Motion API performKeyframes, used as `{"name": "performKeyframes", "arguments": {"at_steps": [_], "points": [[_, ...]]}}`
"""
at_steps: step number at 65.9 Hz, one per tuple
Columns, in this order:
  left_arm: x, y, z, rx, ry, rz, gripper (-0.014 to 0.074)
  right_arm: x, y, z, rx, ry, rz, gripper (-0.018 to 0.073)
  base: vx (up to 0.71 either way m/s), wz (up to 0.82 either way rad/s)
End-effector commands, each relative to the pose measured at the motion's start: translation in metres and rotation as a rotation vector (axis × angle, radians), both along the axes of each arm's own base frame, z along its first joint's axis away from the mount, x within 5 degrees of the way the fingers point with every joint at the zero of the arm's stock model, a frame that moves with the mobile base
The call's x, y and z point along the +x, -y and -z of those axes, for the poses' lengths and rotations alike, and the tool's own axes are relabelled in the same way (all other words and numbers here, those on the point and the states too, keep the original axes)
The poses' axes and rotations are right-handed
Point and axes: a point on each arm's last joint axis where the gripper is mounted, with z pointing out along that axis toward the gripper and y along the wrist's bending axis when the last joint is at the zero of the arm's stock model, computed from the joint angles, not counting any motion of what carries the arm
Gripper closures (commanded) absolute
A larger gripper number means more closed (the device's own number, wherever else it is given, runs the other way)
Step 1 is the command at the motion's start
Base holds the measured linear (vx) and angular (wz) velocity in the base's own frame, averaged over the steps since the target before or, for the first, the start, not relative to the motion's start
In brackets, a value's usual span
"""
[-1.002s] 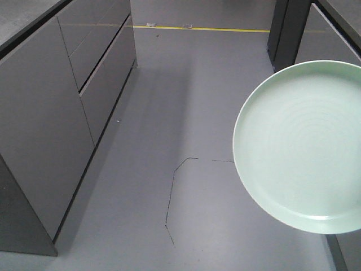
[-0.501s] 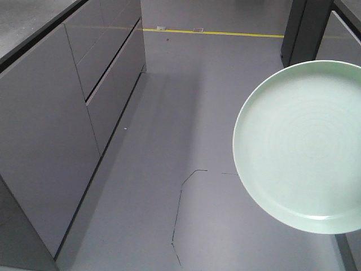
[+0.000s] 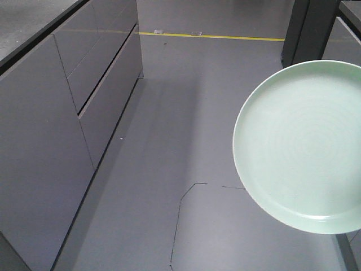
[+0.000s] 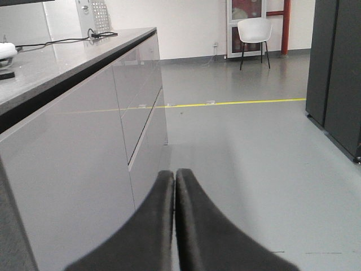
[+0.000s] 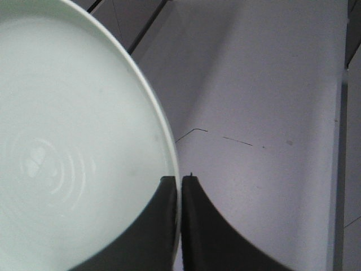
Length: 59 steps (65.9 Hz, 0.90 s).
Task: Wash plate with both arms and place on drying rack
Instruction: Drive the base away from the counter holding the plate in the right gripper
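Observation:
The pale mint-green plate [image 3: 302, 147] hangs in the air above the grey floor at the right of the front view, its face toward the camera. In the right wrist view my right gripper [image 5: 180, 183] is shut on the plate's rim, with the plate [image 5: 67, 147] filling the left of that view. My left gripper [image 4: 175, 176] is shut and empty, pointing along the aisle beside the grey cabinet. Neither arm shows in the front view. The drying rack is out of view.
A long grey cabinet [image 3: 62, 118] with drawers runs along the left, its dark countertop [image 4: 62, 59] bearing a cable. A dark cabinet [image 3: 307, 31] stands at the far right. A yellow floor line [image 3: 220, 37] crosses ahead. A white chair [image 4: 254, 31] stands far back.
The view has shifted: the left cabinet has slid down and left in the frame and the floor crack has moved lower. The plate stays at the same spot in the front view.

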Motion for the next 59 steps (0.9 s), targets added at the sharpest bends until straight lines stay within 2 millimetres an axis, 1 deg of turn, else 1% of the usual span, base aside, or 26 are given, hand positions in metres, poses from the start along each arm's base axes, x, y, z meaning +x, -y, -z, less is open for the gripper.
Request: {"name": "performKeyframes", "arguments": {"at_steps": [1,59], "points": [[0.0013,0.0002,0.0019,-0.013,0.046,0.005,0.0603,0.0006,0.0005,-0.0125,0.018,0.092,0.016,0.0563,0.22,-0.03],[0.0013,0.0002,0.0019,-0.013,0.046,0.005,0.0603,0.0006,0.0005,-0.0125,0.018,0.092,0.016,0.0563,0.24,0.01]]}}
